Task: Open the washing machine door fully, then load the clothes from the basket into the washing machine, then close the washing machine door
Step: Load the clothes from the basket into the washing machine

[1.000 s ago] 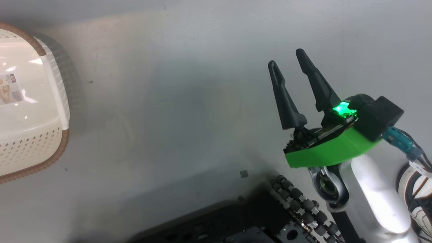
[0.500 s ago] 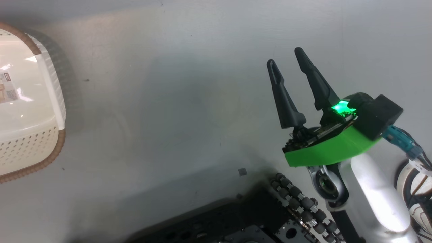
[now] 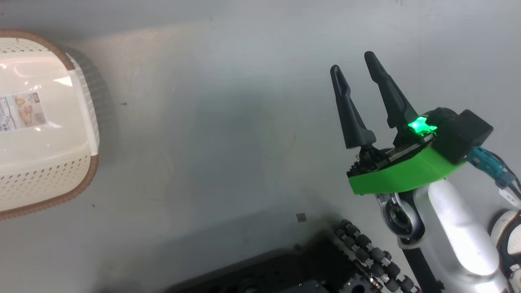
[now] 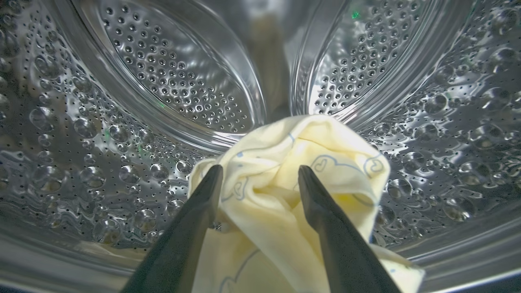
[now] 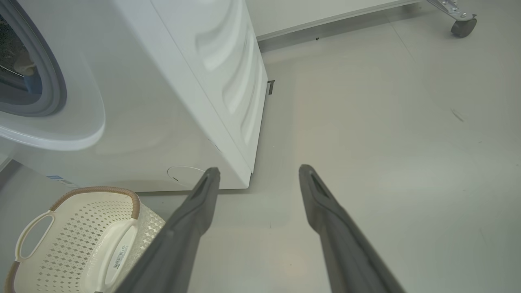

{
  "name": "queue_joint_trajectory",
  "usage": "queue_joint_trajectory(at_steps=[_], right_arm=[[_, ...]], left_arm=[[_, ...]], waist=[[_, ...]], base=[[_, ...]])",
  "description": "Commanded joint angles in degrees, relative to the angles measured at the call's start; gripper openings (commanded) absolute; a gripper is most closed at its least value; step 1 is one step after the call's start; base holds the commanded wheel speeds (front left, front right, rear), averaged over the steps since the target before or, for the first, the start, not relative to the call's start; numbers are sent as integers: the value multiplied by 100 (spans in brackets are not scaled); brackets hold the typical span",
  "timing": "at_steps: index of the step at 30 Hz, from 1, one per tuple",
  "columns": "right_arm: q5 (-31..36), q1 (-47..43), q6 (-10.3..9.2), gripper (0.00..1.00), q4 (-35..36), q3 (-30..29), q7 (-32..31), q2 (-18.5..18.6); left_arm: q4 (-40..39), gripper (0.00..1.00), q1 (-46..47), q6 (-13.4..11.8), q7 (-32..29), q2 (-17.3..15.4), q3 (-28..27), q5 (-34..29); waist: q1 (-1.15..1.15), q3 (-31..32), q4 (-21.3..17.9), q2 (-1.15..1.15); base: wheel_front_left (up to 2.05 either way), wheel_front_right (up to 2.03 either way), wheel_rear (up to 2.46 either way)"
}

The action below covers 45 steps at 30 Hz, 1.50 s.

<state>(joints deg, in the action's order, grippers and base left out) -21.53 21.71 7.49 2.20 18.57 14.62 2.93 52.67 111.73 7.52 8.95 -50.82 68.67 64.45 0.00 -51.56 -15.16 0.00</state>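
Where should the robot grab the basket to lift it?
By a white side handle, coming down from above. The basket stands upright on the floor, mouth up, and the right wrist view shows an open slot through a handle for one finger; the walls are wide and curved.

Left gripper spread wide; right gripper likewise spread, raised.

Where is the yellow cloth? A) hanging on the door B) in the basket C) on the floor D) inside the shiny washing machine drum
D: the clothes lie in the perforated steel drum of the washing machine, between the spread fingers of the left pincer.
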Motion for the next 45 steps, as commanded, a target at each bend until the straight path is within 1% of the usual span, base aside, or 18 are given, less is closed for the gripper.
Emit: queue_joint_trajectory(at_steps=[1, 7, 10, 20, 24, 28, 33, 39, 45], right_arm=[[62, -106, 0, 100, 104, 46, 38, -5], [238, -105, 0, 100, -25, -59, 38, -5], [303, -116, 0, 100, -76, -100, 38, -5], [584, -290, 0, 100, -392, -350, 38, -5], [687, -388, 0, 100, -540, -416, 38, -5], [772, -492, 0, 100, -647, -470, 38, -5], [795, -655, 0, 100, -767, -498, 38, -5], [820, -928, 0, 100, -926, -526, 38, -5], [839, -1155, 0, 100, -1072, -522, 38, -5]], left_arm=[[-82, 100, -24, -3, 61, -124, -109, 91], [-289, 100, -634, -3, 204, -52, 103, 514], [-361, 100, -876, -3, 276, -31, 158, 630], [-810, 100, -2367, -3, 558, 44, 290, 1202], [-963, 100, -2994, -3, 598, 58, 290, 1096], [-1151, 100, -3615, -3, 602, 118, -284, 948], [-1483, 100, -4739, -40, 604, 194, -1372, 406], [-2259, 100, -6454, -347, 604, 422, -2874, -439], [-3130, 100, -8133, -663, 604, 908, -4154, -1185]], waist=[[0, 129, 89, 0], [0, 545, 296, 0], [0, 710, 373, 0], [0, 1740, 770, 0], [0, 2212, 906, 0], [0, 2672, 1023, 0], [0, 3235, 1106, 0], [0, 3810, 1239, 0], [0, 4278, 1348, 0]], base=[[0, 0, 0], [0, 0, 0], [0, 0, 0], [0, 0, 0], [0, 0, 0], [0, 0, 0], [0, 0, 0], [0, 0, 0], [0, 0, 0]])
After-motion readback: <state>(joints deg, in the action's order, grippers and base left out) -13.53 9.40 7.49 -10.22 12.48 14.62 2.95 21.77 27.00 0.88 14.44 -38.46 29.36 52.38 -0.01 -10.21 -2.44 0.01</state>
